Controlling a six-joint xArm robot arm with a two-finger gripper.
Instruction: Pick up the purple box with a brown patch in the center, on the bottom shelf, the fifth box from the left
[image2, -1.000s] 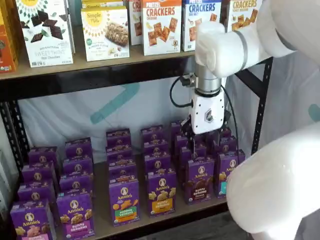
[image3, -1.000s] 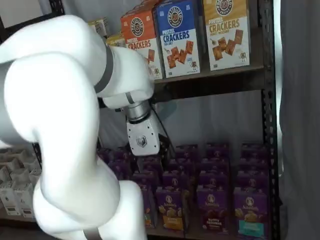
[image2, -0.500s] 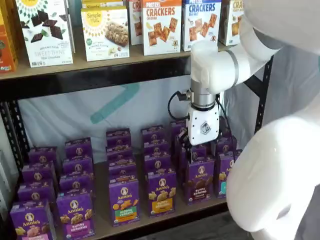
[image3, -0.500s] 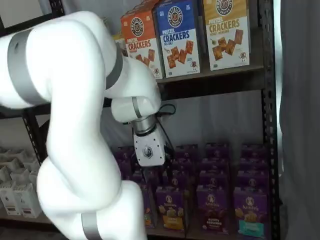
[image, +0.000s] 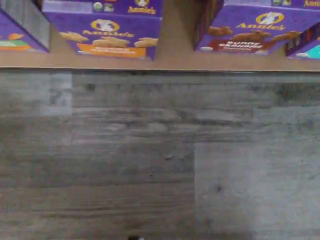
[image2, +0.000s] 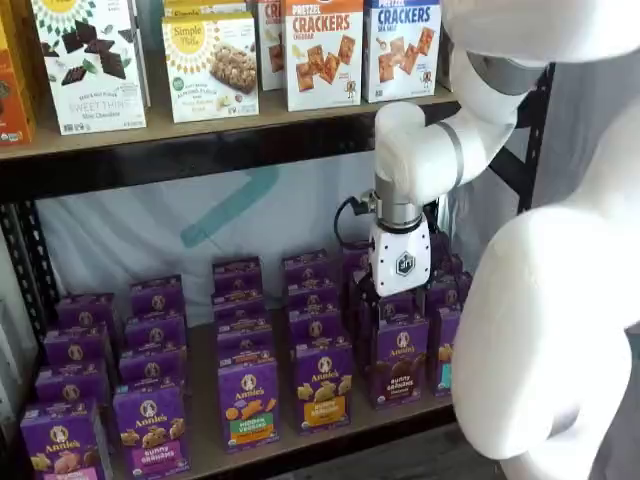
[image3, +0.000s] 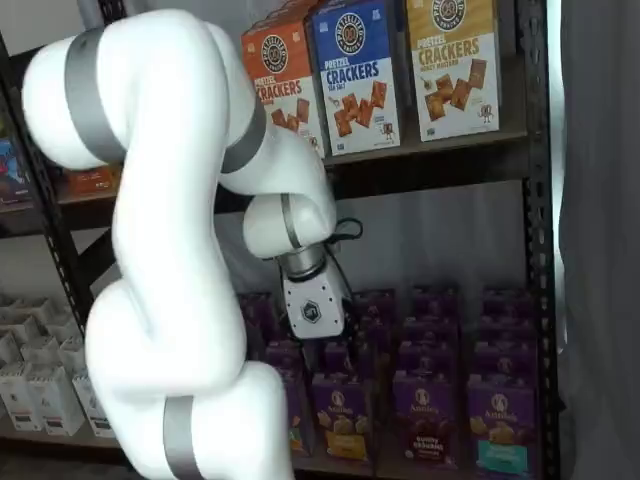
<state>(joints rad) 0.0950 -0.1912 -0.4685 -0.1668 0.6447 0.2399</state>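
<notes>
Floorboards fill the wrist view, with the bottom shelf (image: 175, 57) edge and the purple box (image: 250, 35) at its front. In a shelf view the tool (image2: 385, 308) hangs just above the purple box (image2: 400, 358), fingers spread and empty. In the other, the tool (image3: 325, 345) hovers left of it. Approach underway; lowering around the box comes next.

Pretzel cracker boxes (image2: 322, 52) upright along the upper shelf (image2: 200, 150); grey wood-look floor (image: 160, 160) below.
</notes>
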